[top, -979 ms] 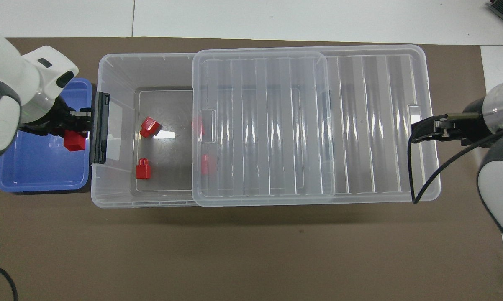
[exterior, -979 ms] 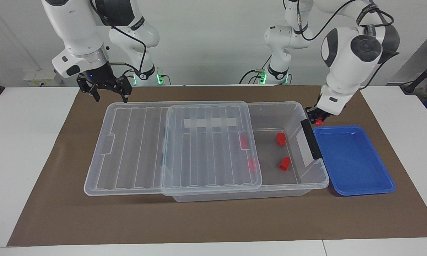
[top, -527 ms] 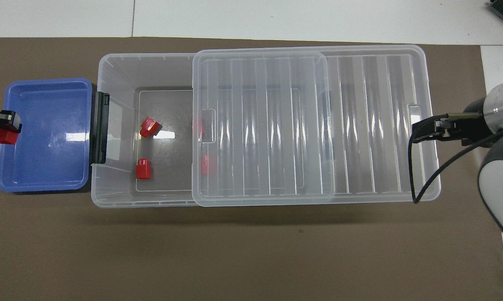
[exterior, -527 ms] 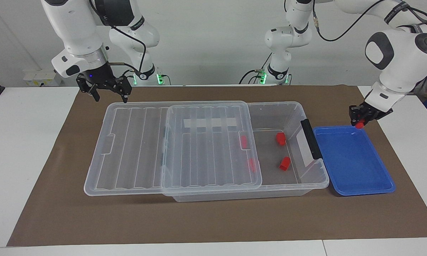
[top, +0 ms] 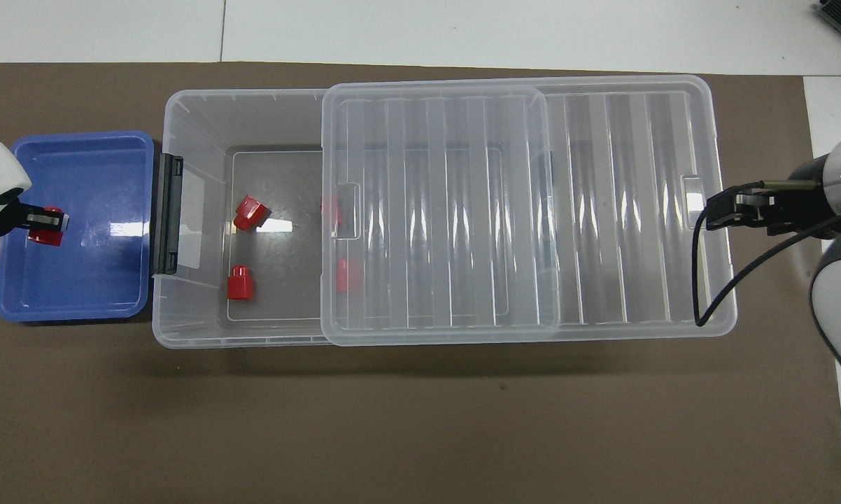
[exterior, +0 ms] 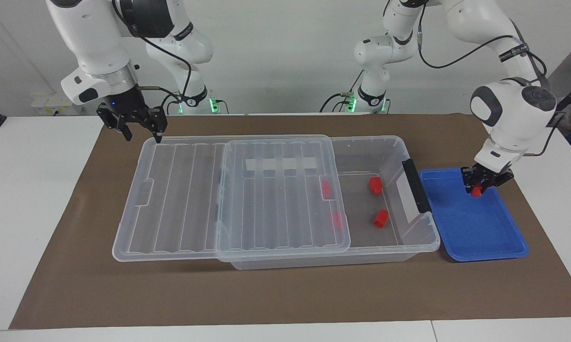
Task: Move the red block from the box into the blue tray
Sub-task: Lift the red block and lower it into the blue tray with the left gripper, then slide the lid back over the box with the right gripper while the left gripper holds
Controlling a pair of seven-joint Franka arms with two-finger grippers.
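My left gripper (exterior: 478, 186) is shut on a red block (exterior: 476, 191) and holds it well above the blue tray (exterior: 475, 228), toward the tray's outer end. In the overhead view the gripper (top: 41, 225) and its block (top: 47, 236) are over the tray (top: 85, 287). The clear box (exterior: 390, 147) has its ribbed lid (exterior: 280, 190) slid toward the right arm's end. Two red blocks (exterior: 375, 185) (exterior: 380, 218) lie in the uncovered part, and two more (exterior: 326, 189) (exterior: 337, 219) show through the lid. My right gripper (exterior: 141, 129) hangs mostly open over the middle of the lid's end.
The box's black latch (exterior: 416, 185) faces the tray, which stands against that end. A brown mat (exterior: 285, 294) covers the table under both. The right arm's cable (top: 700, 280) hangs over the lid's end.
My left gripper carried the red block from beside the box's latch out over the tray's outer edge, then back and down to above the tray. My right gripper shifted slightly outward and has begun to close.
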